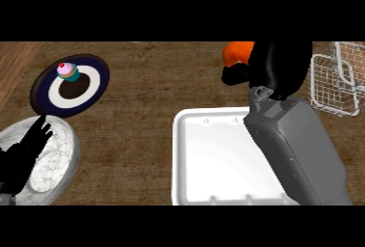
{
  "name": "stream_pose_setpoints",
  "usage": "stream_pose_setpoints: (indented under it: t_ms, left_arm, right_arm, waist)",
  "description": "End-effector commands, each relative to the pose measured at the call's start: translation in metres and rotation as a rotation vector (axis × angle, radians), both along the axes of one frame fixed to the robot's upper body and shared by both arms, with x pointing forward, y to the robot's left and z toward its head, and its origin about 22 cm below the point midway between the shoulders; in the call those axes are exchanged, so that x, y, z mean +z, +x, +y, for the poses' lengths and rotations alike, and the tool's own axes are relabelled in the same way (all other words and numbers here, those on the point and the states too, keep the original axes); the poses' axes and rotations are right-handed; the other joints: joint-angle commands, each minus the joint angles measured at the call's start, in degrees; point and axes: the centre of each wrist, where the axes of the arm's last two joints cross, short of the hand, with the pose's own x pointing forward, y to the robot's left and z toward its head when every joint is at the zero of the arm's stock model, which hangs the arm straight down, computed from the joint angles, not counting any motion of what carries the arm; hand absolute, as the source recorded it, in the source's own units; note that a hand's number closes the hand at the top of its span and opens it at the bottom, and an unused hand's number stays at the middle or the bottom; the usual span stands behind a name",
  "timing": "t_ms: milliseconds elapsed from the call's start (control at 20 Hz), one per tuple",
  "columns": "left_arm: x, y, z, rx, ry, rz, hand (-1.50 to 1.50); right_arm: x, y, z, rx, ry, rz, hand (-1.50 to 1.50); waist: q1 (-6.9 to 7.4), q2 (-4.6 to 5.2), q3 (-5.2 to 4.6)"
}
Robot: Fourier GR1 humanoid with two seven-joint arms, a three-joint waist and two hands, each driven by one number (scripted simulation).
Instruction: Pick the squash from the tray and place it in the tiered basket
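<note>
Curling round the orange squash [239, 49], the right hand [274, 62] shows near the counter's [135, 125] far edge, its black fingers wrapped over the squash's right side and underside. Only the left part of the squash shows past the hand. The squash is out of the tray [182, 159], beyond the tray's far rim and just left of the wire basket [331, 87], not inside it. The basket stands at the counter's far right corner, partly cut off by the view's edge. The grey right forearm [299, 149] crosses the right side of the white tray, which sits at the near edge, right of the middle.

At the near left corner the left hand [25, 152] rests open, fingers straight and spread, over a pale marbled plate [61, 164]. Farther back along the left edge lies a dark blue plate [96, 77] with a white ring, and a small cupcake [68, 71] with pink icing stands on its far side.
</note>
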Motion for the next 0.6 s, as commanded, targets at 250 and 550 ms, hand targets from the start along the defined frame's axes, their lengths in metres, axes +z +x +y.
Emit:
stream_pose_setpoints:
  t_ms: [250,550]
  left_arm:
    - [-0.008,-0.001,0.006,0.035,0.001,0.079,0.00]
    - [-0.020,-0.004,-0.016,-0.003,-0.001,0.070,0.00]
  right_arm:
    - [0.015,0.048,-0.091,-0.095,0.005,-0.065,1.50]
    - [0.019,0.079,-0.146,-0.112,0.052,-0.129,1.50]
  waist:
    - [0.62,0.80,-0.76]
    - [1.44,1.10,-0.74]
